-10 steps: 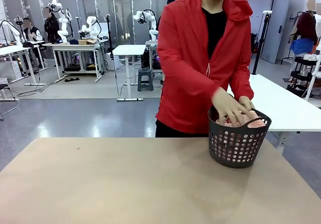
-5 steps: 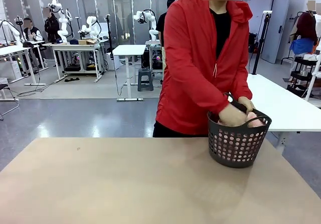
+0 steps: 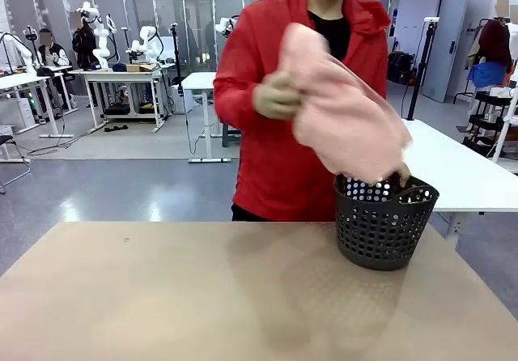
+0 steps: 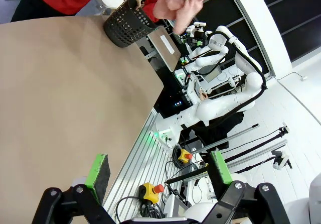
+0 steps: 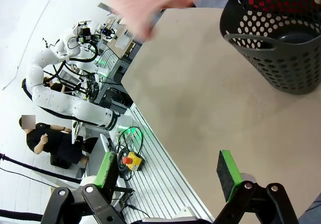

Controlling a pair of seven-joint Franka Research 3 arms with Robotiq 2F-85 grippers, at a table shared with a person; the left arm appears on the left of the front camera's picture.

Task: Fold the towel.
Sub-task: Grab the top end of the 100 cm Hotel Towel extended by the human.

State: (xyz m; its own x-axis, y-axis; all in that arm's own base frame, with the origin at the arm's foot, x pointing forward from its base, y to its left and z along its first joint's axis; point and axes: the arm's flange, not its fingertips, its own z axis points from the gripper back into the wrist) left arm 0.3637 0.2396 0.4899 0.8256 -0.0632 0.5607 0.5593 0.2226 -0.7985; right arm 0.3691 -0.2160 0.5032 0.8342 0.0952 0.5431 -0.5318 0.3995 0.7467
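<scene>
No writing, label or number is legible anywhere.

Basket (image 3: 380, 239) on table (image 3: 202, 296), far R side, towel (image 3: 348, 118) above it, person (image 3: 259, 167) behind table.

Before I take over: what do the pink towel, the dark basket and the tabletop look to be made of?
The towel: soft cloth, probably terry; matte pink, it drapes and bunches in the person's hand. The basket: likely moulded plastic, dark grey with a slight sheen, regular round holes, stiff rim. The tabletop: smooth matte tan board, perhaps laminate or fibreboard; no grain shows.
</scene>
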